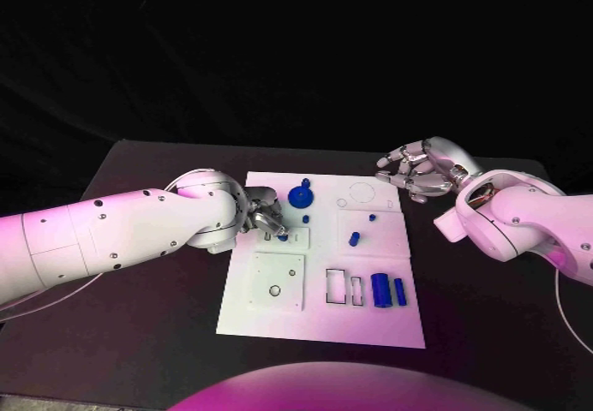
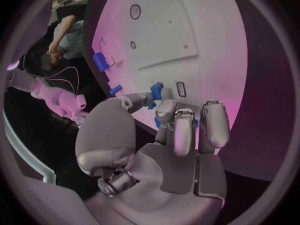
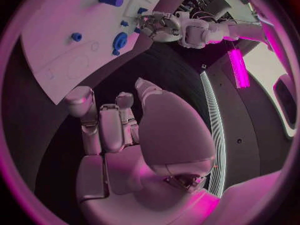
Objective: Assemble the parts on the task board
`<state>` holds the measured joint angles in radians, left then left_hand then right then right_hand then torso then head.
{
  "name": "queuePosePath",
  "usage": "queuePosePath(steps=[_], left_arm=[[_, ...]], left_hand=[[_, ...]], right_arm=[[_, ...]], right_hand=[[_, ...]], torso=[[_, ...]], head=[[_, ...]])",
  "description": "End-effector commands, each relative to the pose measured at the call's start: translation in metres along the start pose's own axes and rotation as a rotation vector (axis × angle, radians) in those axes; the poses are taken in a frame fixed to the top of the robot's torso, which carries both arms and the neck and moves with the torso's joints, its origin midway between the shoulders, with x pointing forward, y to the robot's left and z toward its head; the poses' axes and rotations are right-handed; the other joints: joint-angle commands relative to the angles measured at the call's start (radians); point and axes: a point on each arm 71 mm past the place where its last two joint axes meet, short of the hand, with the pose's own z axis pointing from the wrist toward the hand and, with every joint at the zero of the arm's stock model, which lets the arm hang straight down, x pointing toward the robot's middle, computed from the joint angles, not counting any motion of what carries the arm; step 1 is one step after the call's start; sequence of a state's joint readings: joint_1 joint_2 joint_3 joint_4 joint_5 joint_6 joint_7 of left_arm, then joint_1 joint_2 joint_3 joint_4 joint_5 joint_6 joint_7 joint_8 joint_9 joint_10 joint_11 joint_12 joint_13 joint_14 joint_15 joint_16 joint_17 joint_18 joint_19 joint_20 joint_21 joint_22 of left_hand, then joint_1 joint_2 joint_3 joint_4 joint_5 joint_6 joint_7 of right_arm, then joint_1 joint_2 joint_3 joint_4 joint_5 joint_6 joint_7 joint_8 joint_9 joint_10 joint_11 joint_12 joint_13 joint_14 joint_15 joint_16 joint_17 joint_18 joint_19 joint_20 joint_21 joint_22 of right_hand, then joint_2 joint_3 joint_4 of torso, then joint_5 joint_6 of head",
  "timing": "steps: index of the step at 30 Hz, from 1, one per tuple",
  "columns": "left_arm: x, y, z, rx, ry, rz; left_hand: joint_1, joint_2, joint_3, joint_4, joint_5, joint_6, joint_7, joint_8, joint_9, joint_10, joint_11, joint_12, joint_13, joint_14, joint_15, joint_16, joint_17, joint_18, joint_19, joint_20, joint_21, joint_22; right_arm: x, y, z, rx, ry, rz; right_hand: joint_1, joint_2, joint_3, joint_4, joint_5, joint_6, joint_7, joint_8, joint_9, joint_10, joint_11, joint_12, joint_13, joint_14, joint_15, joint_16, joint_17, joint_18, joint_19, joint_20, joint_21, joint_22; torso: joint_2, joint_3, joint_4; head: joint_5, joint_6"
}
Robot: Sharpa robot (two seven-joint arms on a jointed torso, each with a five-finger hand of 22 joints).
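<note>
Two blue cylinders (image 1: 389, 291) lie near the front of the white task board (image 1: 321, 330). Further back, the left hand (image 1: 263, 218) hovers over a small blue part (image 2: 155, 92) on the board. The right hand (image 1: 420, 171) floats past the far corner, fingers curled, holding nothing.

Bare board (image 1: 371, 330) near edge; blue cylinders (image 1: 389, 291) beside slots.

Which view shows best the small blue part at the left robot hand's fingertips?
The left wrist view: the blue part sits below the left robot hand fingertips, against the task board. The head view hides most of it; the right wrist view shows it tiny.
</note>
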<state>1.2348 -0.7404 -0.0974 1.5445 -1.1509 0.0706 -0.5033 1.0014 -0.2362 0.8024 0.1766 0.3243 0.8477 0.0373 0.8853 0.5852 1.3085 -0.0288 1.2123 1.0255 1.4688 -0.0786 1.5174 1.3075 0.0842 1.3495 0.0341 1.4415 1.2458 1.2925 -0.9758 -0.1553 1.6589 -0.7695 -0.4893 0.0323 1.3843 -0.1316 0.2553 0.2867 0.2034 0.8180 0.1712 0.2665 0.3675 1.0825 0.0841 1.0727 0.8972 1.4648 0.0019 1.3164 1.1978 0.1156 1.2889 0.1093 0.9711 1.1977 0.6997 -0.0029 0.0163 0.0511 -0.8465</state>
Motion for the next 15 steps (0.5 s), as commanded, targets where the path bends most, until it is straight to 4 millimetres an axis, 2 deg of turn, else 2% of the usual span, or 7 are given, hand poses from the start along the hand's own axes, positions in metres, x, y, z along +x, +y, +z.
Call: queuePosePath(steps=[1,15], left_arm=[[0.0072,-0.0029,0.0010,0.010,0.049,0.007],[0.0069,-0.0024,0.0014,0.008,0.048,0.007]], left_hand=[[-0.009,0.002,-0.016,0.007,-0.004,0.007,0.001,-0.006,-0.001,0.005,-0.002,0.007,0.003,0.080,-0.006,0.008,0.178,-0.016,0.010,-0.001,0.001,0.003],[-0.022,0.009,-0.104,0.060,-0.005,0.017,0.001,-0.011,-0.005,0.009,-0.001,0.016,0.015,0.081,-0.006,0.011,0.183,-0.018,0.018,-0.002,0.004,0.015]], right_arm=[[0.0013,0.0008,-0.0003,-0.010,0.011,-0.002],[0.0012,0.0009,-0.0004,-0.011,0.010,-0.002]], right_hand=[[-0.009,0.001,0.000,0.002,0.004,-0.004,0.000,0.003,-0.001,-0.004,0.000,-0.005,-0.001,0.001,0.005,-0.003,-0.001,0.009,-0.008,0.002,-0.003,-0.001],[-0.012,0.001,0.000,0.002,0.004,-0.005,0.000,0.002,-0.001,-0.008,0.001,-0.008,-0.004,-0.001,0.005,-0.007,-0.005,0.011,-0.012,0.002,-0.011,-0.005]], torso=[[0.001,0.0000,0.0005],[0.000,-0.0010,0.0001]], head=[[0.000,-0.001],[-0.001,0.000]])
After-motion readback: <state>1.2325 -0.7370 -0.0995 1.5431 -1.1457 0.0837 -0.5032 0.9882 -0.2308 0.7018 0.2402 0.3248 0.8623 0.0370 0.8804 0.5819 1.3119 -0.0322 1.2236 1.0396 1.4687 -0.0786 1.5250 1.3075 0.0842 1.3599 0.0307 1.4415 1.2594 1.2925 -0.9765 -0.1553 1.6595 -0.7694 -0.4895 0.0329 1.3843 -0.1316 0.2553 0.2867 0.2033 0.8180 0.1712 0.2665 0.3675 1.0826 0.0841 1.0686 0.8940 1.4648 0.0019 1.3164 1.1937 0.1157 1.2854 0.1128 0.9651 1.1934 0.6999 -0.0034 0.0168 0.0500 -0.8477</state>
